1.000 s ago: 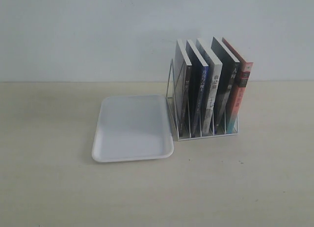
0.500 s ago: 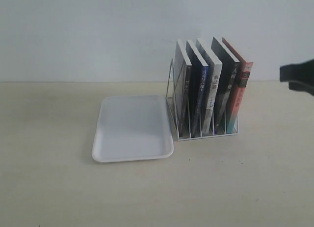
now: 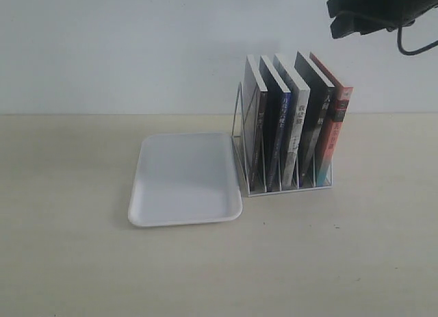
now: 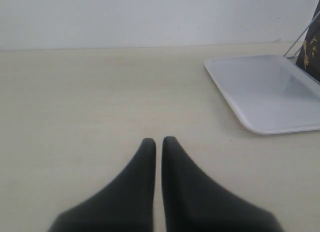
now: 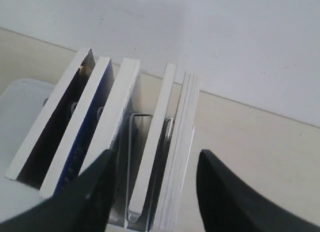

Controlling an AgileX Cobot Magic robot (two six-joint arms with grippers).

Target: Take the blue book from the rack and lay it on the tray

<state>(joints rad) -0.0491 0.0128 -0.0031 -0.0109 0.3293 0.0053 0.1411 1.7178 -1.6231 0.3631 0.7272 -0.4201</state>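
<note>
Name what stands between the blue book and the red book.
Beside the blue book a white-spined book, then a black-spined book; the exterior view shows it.

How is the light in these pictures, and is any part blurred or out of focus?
Exterior view: soft, even light, with only a faint shadow along the tray; the right pincer is a dark shape with little detail. Left wrist view: the left pincer is black and soft-edged, the table clearer. Right wrist view: the fingers are blurred, the books sharper.
</note>
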